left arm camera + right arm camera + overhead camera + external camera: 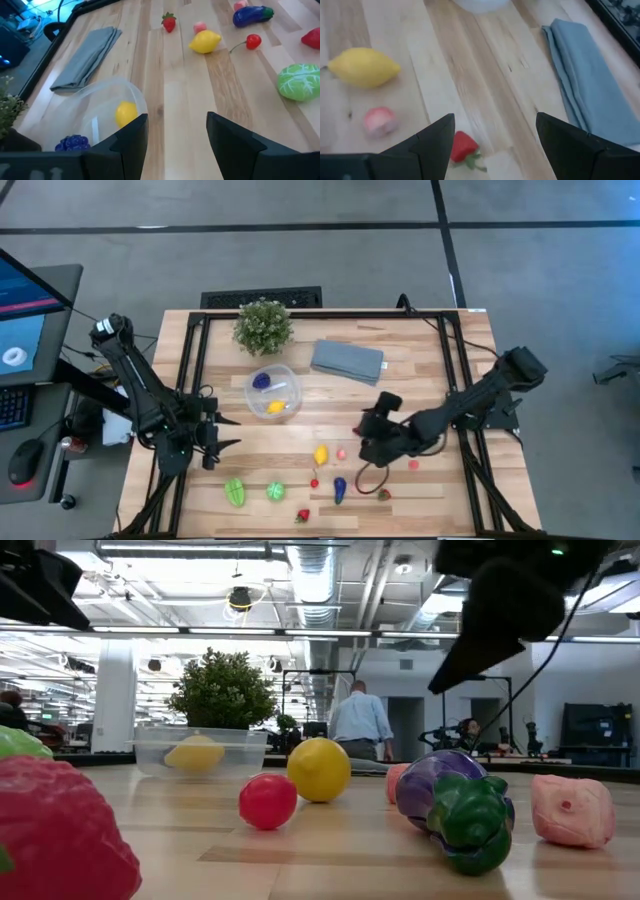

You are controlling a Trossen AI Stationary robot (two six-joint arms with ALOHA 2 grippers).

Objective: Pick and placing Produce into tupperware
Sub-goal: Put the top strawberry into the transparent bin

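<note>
Hovering over the table (420, 350) near its middle, the right gripper (366, 438) is seen with fingers spread wide and nothing held; in the right wrist view a strawberry (464, 147) lies between the fingers (432, 141), with a pink piece (379, 121) and a lemon (363, 67) nearby. The left gripper (222, 434) is parked at the left side, fingers partly apart and empty. The tupperware (273, 390) is placed in front of the plant (263, 326), beside the cloth (347, 361), and holds a yellow piece (276, 407) and a blue piece (262, 380). Other produce is scattered along the near edge: eggplant (340, 489), cherry (314, 482), two green pieces (235, 492).
</note>
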